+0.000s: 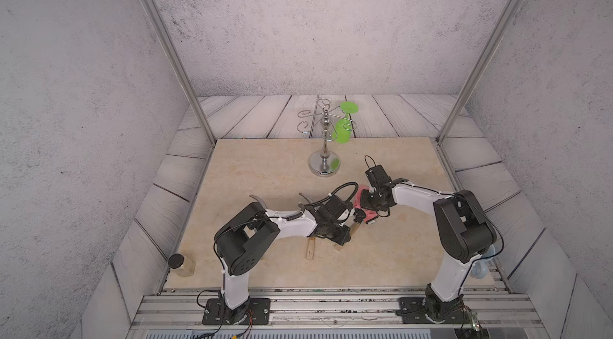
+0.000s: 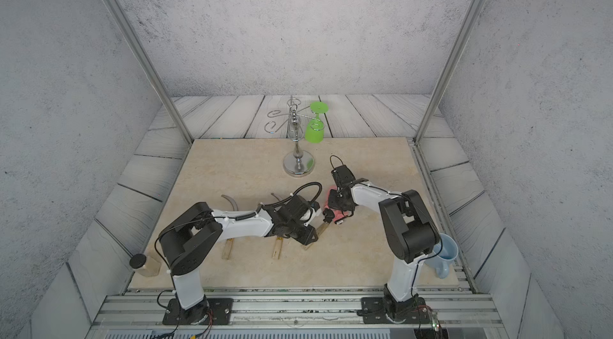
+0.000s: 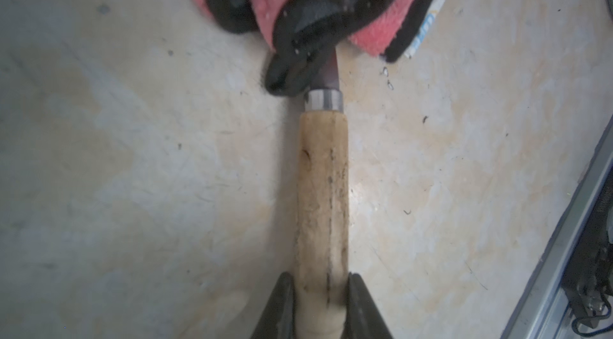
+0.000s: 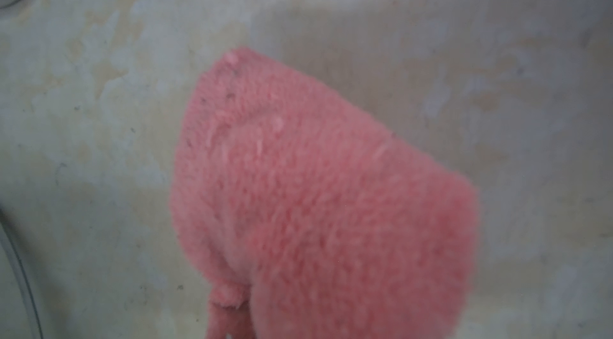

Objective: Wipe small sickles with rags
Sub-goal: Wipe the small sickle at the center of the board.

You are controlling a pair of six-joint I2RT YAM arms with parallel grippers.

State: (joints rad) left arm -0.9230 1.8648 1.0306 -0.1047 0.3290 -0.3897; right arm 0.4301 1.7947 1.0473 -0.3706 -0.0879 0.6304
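Note:
My left gripper [image 3: 321, 282] is shut on the pale wooden handle of a small sickle [image 3: 323, 188], which lies low over the table. Its dark blade [image 3: 329, 75] runs under the pink rag [image 3: 374, 35], whose black strap [image 3: 298, 68] covers the blade's base. In the right wrist view the rag [image 4: 315, 188] fills the foreground and hides the fingers of my right gripper [image 1: 367, 210], which is shut on it. In a top view two more sickles [image 2: 227, 249] [image 2: 277, 247] lie on the table, partly under the left arm, their curved blades pointing away.
A chrome wire-armed stand [image 1: 324, 161] stands at the back middle, with a green goblet [image 1: 343, 128] hanging upside down on it. A jar with a black lid [image 1: 180, 262] sits at the front left corner. A pale blue mug [image 2: 444, 254] is behind the right arm.

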